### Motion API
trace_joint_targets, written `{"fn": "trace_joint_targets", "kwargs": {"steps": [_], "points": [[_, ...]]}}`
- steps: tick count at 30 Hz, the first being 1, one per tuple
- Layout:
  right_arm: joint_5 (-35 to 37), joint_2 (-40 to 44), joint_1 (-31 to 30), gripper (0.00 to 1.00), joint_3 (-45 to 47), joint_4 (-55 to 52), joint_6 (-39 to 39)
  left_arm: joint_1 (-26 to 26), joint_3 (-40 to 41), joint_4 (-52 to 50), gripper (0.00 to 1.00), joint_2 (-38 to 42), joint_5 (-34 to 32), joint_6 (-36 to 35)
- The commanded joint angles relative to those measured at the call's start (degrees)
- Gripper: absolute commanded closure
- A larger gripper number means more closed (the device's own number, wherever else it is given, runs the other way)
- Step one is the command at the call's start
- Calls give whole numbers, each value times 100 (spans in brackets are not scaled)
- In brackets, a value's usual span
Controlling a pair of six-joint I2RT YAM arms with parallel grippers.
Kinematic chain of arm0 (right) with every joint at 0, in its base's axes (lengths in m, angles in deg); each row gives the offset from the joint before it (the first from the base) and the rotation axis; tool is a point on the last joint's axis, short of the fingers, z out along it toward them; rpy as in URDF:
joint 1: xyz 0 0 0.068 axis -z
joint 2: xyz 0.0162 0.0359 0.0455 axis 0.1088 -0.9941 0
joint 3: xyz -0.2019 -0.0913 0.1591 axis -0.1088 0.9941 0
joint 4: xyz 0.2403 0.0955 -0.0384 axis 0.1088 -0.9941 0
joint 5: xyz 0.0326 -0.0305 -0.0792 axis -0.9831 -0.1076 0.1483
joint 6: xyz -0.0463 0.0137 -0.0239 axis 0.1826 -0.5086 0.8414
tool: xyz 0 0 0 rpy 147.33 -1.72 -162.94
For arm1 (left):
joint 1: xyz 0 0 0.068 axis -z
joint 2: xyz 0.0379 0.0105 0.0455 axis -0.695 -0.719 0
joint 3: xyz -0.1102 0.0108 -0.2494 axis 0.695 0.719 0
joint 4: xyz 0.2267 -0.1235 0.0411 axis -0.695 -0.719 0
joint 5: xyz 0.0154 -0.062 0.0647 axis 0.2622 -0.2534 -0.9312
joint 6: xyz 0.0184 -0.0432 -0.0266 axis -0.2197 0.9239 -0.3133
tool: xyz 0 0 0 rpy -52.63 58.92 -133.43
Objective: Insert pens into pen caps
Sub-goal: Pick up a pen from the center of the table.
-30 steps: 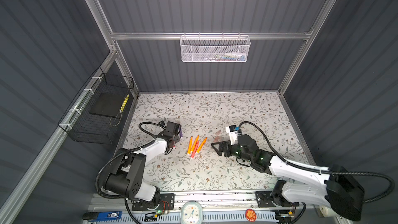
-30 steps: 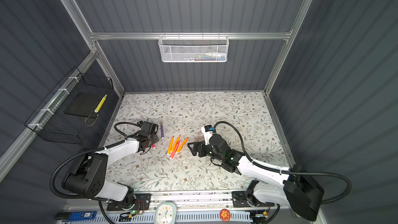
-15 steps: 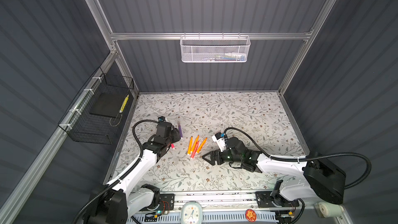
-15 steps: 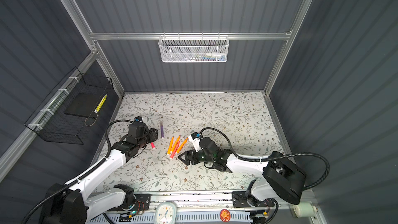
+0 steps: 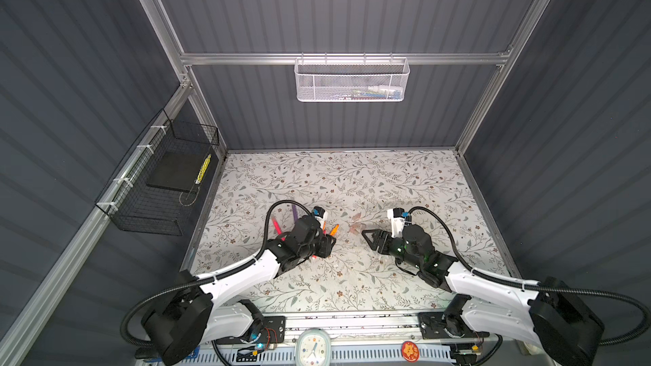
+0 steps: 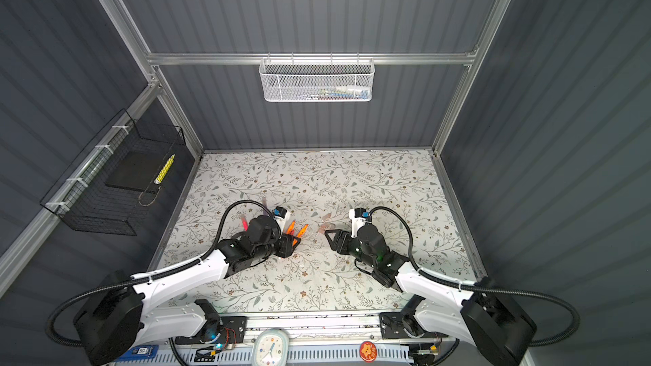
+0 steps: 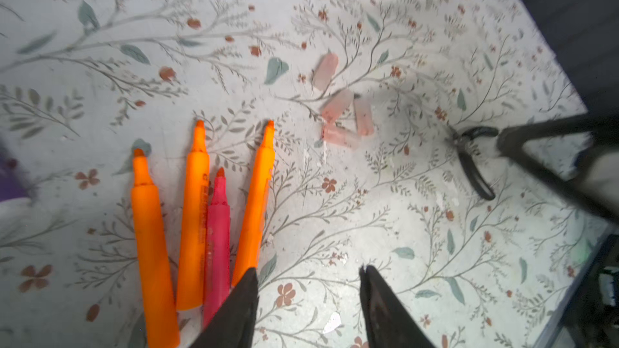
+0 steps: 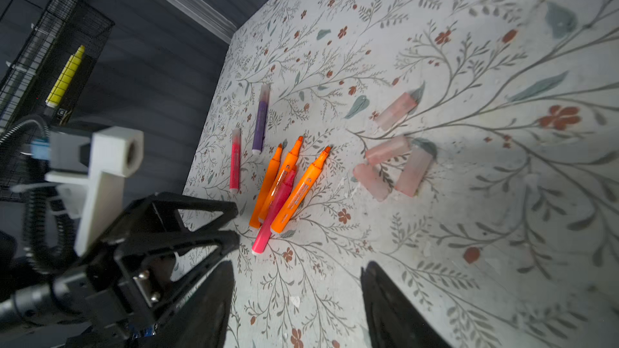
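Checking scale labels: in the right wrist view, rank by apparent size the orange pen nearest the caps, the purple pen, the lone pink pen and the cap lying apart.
1. orange pen, largest
2. purple pen and lone pink pen: nearly alike, and both lie farther from the camera, so unranked
3. cap, smallest

The left arm (image 5: 243, 272) and right arm (image 5: 493, 286) are wearing white shells over black joints. Black ribbed cables (image 8: 43, 236) are looping from each wrist, where white camera mounts (image 8: 110, 155) are carrying blue plugs (image 8: 40, 150); black triangular jaws are tapering to points.
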Motion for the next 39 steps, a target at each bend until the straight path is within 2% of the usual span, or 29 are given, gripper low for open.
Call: {"fn": "trace_joint_targets", "kwargs": {"steps": [1,7,15,28,39], "points": [[472,338,17,37,0,-281,32,39,-228,103,49,-339,-202,-222],[618,662,21,37,100,-408,124,71,-270,300,49,-774,-272,-268],[588,639,25,37,150,-367,160,71,-477,225,48,-1089,-654,-355],[582,648,28,36,227,-307,109,80,-703,148,52,-1664,-618,-362],[564,682,22,36,250,-327,112,132,-589,190,55,-1889,-540,-312]]}}
